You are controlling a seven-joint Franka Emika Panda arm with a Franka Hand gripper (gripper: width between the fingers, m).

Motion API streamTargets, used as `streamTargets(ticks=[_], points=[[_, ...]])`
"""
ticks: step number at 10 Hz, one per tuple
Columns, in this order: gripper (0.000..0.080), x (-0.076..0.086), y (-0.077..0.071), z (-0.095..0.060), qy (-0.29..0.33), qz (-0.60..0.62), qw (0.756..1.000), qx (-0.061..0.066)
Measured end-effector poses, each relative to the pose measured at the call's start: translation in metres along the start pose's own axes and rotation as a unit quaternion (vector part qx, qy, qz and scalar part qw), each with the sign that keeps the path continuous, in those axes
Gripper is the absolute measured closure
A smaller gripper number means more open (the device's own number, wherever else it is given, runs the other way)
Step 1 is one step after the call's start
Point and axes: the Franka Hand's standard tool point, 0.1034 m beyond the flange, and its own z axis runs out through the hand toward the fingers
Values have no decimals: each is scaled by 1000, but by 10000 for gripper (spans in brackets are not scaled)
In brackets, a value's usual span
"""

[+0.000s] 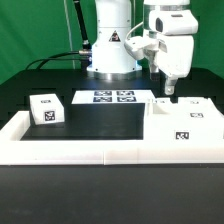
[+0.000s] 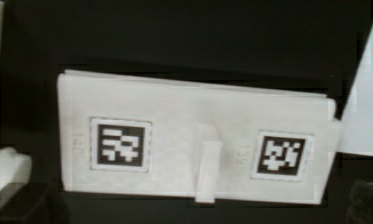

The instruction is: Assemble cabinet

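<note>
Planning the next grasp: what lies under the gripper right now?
A flat white panel with two tags lies below the gripper. Layered edges at its side suggest more panels underneath; their faces are covered.

No legible text; square tags (image 2: 121,142) on cabinet panel (image 2: 201,105), marker board (image 1: 82,97)

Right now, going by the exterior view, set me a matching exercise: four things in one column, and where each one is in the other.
Things:
1. small block
2. marker board
3. large cabinet piece
4. fingers

Places:
A. hanging just above the large cabinet piece
B. exterior view's left
C. exterior view's right, low down
D. middle, lying flat

Pairs: 1-B, 2-D, 3-C, 4-A
</note>
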Motion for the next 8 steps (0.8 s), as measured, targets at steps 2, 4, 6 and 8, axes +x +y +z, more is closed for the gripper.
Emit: streamTargets(ticks=[2,4,6,8], points=[[2,4,-1,3,7,0,1000,-21],[2,7,-6,12,14,0,1000,-25],[2,13,-8,20,27,0,998,-49],[2,14,-11,28,30,2,999,-43]])
